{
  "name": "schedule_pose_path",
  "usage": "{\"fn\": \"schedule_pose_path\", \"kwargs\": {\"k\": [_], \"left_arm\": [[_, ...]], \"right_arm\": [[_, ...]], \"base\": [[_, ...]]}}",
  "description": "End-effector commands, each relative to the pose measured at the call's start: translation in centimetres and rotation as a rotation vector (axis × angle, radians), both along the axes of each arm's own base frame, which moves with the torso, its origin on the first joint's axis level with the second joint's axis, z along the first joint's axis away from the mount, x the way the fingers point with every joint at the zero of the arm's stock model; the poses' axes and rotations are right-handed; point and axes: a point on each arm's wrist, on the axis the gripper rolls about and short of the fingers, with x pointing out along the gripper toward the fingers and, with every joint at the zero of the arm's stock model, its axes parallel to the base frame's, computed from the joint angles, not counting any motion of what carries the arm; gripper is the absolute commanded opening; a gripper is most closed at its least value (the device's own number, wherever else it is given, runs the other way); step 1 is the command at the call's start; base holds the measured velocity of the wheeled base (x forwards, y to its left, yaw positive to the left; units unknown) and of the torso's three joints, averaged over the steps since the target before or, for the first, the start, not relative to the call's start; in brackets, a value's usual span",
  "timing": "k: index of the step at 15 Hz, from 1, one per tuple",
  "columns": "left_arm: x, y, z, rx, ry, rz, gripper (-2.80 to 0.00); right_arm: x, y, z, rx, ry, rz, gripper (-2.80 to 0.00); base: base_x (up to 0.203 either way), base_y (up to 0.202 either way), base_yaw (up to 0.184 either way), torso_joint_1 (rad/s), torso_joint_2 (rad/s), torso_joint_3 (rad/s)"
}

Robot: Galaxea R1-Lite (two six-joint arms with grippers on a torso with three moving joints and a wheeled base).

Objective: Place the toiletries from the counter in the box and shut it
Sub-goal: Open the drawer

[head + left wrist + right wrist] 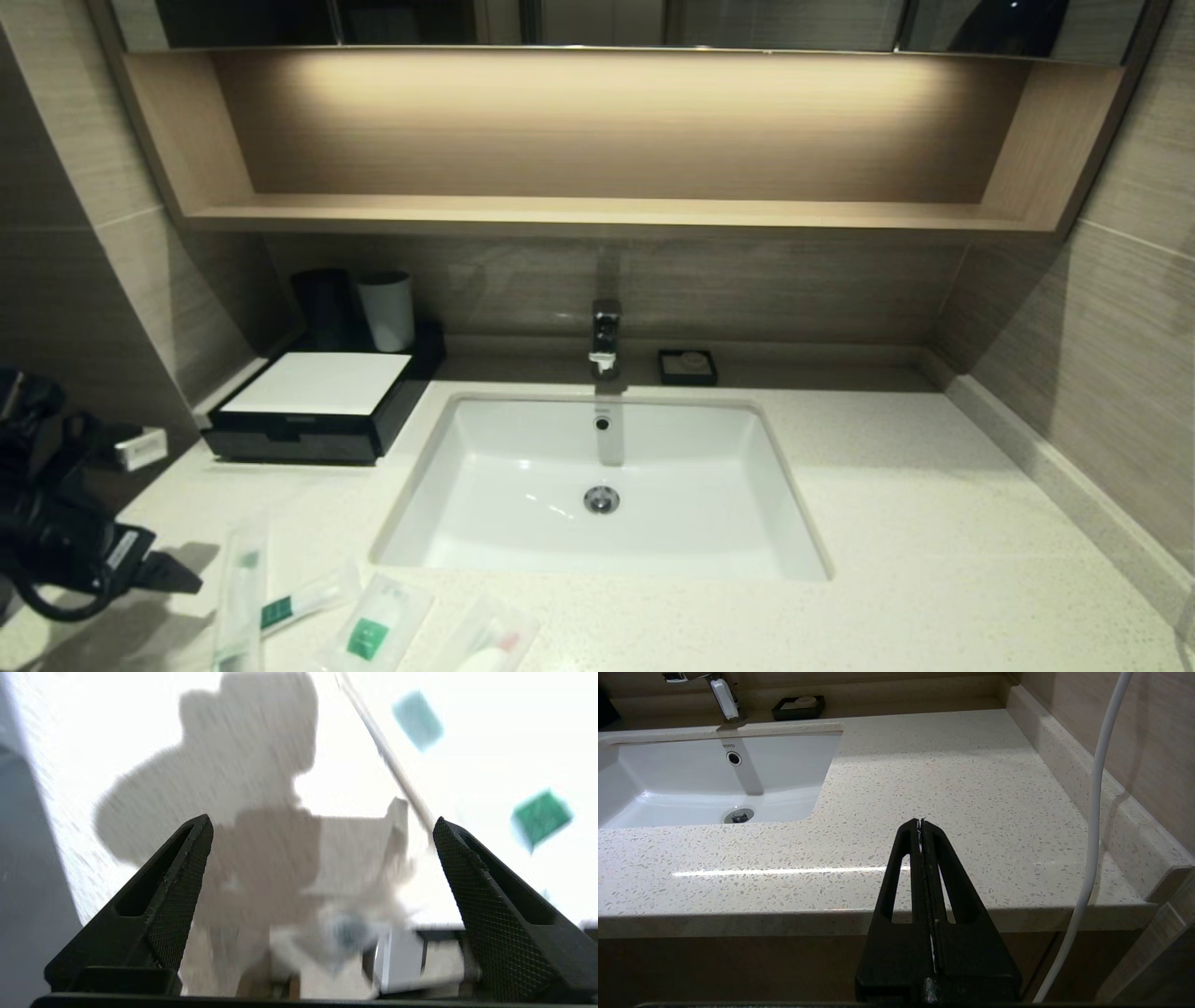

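Hovering over the near-left corner of the off-white speckled stone table (934, 523), the left end effector (322, 826) has its two black textured fingers (187, 877) spread wide with nothing between them, and its shadow falls on the stone below. In the head view the left arm's dark body and cables sit at the left edge, just beside the clear-plastic-wrapped toiletries lying along the front edge of the table: a long thin toothbrush pack (241, 597) set nearly upright in the frame, a second slim pack with a green band (303, 602) angled across beside it, a flat sachet with a green label (373, 630), and a packet with a pink-red mark (490, 644) partly cut off by the frame's lower edge. The low black rectangular box with a flat white top panel (317, 383) stands well apart from them, at the back left of the table beside the rectangular white sink (602, 485), and its drawer front looks flush with the box. Behind the box stand a black tumbler (322, 308) and a white tumbler (386, 310). A small black square dish (687, 366) rests near the chrome tap (605, 336). The right end effector (920, 823) is pressed fully together and empty, held off the front edge of the table to the right of the sink.
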Motion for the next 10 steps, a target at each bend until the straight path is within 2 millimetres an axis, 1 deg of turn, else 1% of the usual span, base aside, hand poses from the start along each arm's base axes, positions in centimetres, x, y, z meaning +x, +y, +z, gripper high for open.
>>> {"fn": "schedule_pose_path", "kwargs": {"k": [1, 2, 4, 7, 8, 10], "left_arm": [[1.4, 0.4, 0.7, -0.033, -0.101, 0.062, 0.00], [2.2, 0.4, 1.3, -0.073, -0.158, 0.110, 0.00], [3.1, 0.6, 2.1, -0.079, -0.237, 0.125, 0.00], [3.0, 0.5, 2.4, -0.088, -0.256, 0.121, 0.00], [2.9, 0.4, 2.5, -0.095, -0.264, 0.120, -2.80], [2.8, 0.4, 2.6, -0.113, -0.268, 0.146, -2.80]], "right_arm": [[0.0, 0.0, 0.0, 0.000, 0.001, 0.000, -2.80], [0.0, 0.0, 0.0, 0.000, 0.001, 0.001, -2.80], [0.0, 0.0, 0.0, 0.000, 0.001, 0.001, -2.80], [0.0, 0.0, 0.0, 0.000, 0.000, 0.000, -2.80], [0.0, 0.0, 0.0, 0.000, 0.001, 0.000, -2.80], [0.0, 0.0, 0.0, 0.000, 0.000, 0.001, -2.80]], "base": [[0.000, 0.000, 0.000, 0.000, 0.00, 0.000], [0.000, 0.000, 0.000, 0.000, 0.00, 0.000], [0.000, 0.000, 0.000, 0.000, 0.00, 0.000], [0.000, 0.000, 0.000, 0.000, 0.00, 0.000], [0.000, 0.000, 0.000, 0.000, 0.00, 0.000], [0.000, 0.000, 0.000, 0.000, 0.00, 0.000]]}}
